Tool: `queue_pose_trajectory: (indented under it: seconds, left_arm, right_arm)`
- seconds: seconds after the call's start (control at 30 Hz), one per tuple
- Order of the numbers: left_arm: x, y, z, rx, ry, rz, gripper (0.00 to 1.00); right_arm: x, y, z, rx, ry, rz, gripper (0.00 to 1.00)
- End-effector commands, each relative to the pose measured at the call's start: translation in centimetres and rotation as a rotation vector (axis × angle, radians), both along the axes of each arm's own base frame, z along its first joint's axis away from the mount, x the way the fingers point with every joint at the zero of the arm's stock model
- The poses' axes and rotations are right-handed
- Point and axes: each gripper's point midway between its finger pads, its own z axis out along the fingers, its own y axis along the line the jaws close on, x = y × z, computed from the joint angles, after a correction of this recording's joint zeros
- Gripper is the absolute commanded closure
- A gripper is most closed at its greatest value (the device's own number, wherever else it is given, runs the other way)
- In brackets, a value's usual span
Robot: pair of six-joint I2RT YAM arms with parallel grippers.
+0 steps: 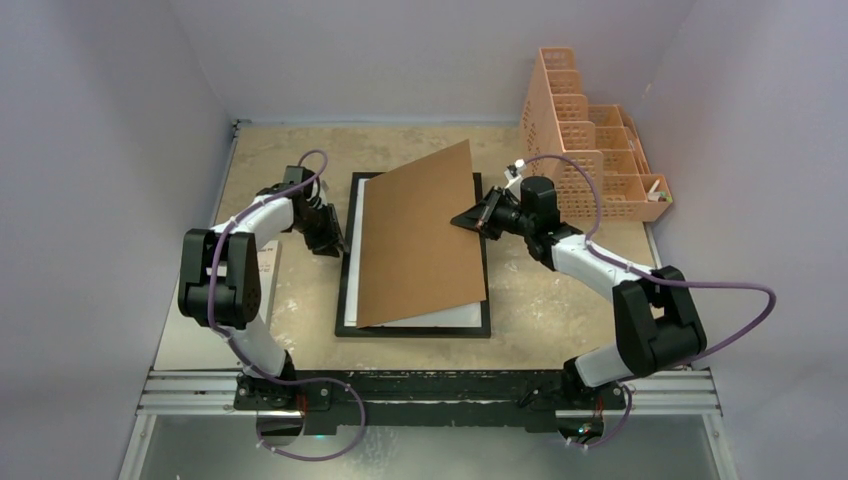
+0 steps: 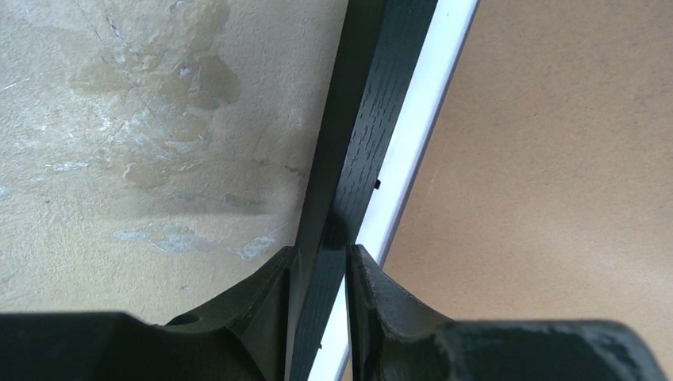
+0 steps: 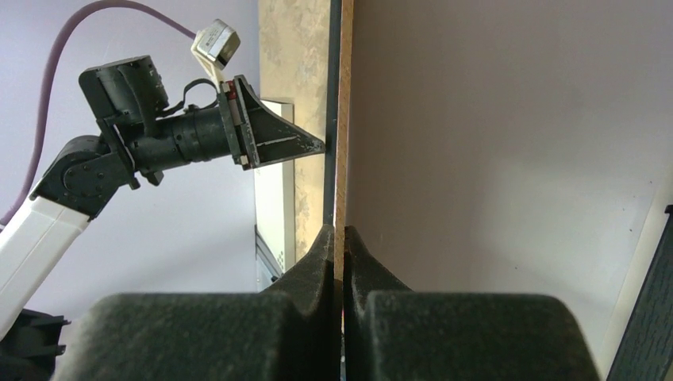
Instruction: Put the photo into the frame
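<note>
On your left, the left tool [image 2: 321, 255] sits at the left rail of the frame [image 1: 415, 331]; one finger [image 2: 266, 305] stands on the outer side, toward the bare counter [image 2: 119, 159], and the other on the inner side; the jaws are narrowed to about the width of the rail; from the wrist view you cannot tell whether they press it or only stand against it.

The frame itself lies flat in the middle of the counter, long sides running away from you; inside it lies a white sheet [image 1: 440, 318], showing as a strip along the left rail and the near rail; you cannot tell whether that sheet is the photo, as only a plain white face shows.

Over the sheet leans the brown board [image 1: 420, 235]; its left edge is down along the inside of the left rail and its right edge is raised off the frame, so it slopes up toward your right.

The right tool [image 3: 339, 234] has that raised edge; its jaws are closed tight on the thin edge of the board, one finger on each face.

Farther right, at the back corner, stands a peach mesh organizer [image 1: 590, 150], well apart from the frame.
</note>
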Motion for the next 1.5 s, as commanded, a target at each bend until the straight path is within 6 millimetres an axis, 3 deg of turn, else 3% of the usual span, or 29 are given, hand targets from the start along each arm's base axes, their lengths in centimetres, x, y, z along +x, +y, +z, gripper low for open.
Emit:
queue_pose_trajectory:
  seconds: [0.0, 0.27, 1.0, 1.2, 1.47]
  left_arm:
    - [0.0, 0.4, -0.6, 0.01, 0.005, 0.012, 0.71]
    - [-0.1, 0.3, -0.8, 0.008, 0.009, 0.013, 0.72]
    - [0.0, -0.2, -1.0, -0.02, 0.02, 0.005, 0.72]
    - [-0.2, -1.4, -0.4, -0.095, 0.029, -0.005, 0.72]
    - [-0.6, -1.4, -0.4, -0.094, 0.044, -0.026, 0.72]
  right_arm:
    - [0.4, 0.5, 1.7, 0.054, -0.082, 0.001, 1.0]
    - [1.2, 0.4, 1.5, 0.069, -0.122, -0.031, 1.0]
    - [0.3, 0.9, -4.3, -0.002, -0.012, 0.008, 1.0]
    - [-0.2, 1.0, -5.4, -0.029, 0.035, 0.019, 0.86]
    - [-1.1, 2.1, -7.4, -0.042, 0.088, 0.034, 0.84]
